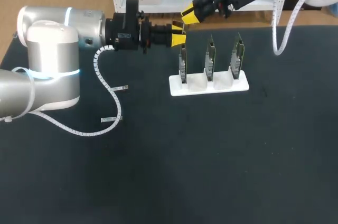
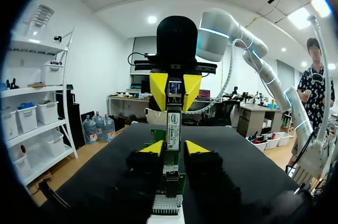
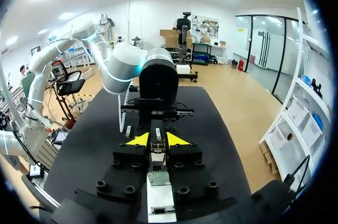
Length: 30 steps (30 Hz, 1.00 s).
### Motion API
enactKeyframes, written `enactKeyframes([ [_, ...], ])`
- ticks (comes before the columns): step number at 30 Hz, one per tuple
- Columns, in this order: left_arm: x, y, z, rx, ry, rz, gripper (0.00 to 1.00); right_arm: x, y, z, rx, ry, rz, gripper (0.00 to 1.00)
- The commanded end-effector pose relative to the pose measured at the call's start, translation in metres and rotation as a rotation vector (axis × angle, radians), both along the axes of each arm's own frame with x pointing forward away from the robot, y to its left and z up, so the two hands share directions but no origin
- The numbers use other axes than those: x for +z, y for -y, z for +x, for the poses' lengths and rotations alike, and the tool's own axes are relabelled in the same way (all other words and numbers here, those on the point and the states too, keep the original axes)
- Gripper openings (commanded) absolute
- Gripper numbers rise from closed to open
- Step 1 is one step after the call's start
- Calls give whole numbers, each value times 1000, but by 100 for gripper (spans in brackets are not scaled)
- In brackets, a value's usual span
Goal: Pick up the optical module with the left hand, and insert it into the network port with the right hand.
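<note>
The optical module, a slim silver bar with a label, hangs in the air between my two grippers, above the left card of the rack. In the left wrist view my left gripper flanks its near end with a thin gap on each side. My right gripper comes from the far side, and its yellow fingers press on the module's other end. In the right wrist view the module sits between my right gripper's tips. From above, the left gripper and right gripper meet tip to tip.
A white rack stands at the table's middle back with three upright green cards, the other two at the middle and right. The left arm's white cable loop hangs over the black mat.
</note>
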State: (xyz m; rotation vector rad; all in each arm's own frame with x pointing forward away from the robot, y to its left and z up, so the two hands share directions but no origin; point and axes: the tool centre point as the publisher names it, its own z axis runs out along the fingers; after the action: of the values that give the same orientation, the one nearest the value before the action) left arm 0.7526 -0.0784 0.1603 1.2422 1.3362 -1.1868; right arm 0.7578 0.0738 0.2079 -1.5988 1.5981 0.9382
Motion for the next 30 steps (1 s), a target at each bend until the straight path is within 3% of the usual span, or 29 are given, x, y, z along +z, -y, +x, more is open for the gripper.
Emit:
enactKeyframes([
  [1, -1, 0, 1, -1, 0, -1, 100, 0, 0, 0, 1, 1, 4, 0],
  [9, 0, 1, 0, -16, 19, 2, 100, 2, 5, -1, -2, 1, 13, 0],
  [14, 7, -1, -2, -3, 19, 103, 100, 2, 9, -2, 0, -2, 16, 0],
  [22, 26, -5, -17, -9, 34, 385, 100, 0, 13, -4, 4, -8, 16, 0],
  [30, 21, -11, -26, 2, 23, 453, 100, 1, 13, -6, 22, -6, 6, 0],
])
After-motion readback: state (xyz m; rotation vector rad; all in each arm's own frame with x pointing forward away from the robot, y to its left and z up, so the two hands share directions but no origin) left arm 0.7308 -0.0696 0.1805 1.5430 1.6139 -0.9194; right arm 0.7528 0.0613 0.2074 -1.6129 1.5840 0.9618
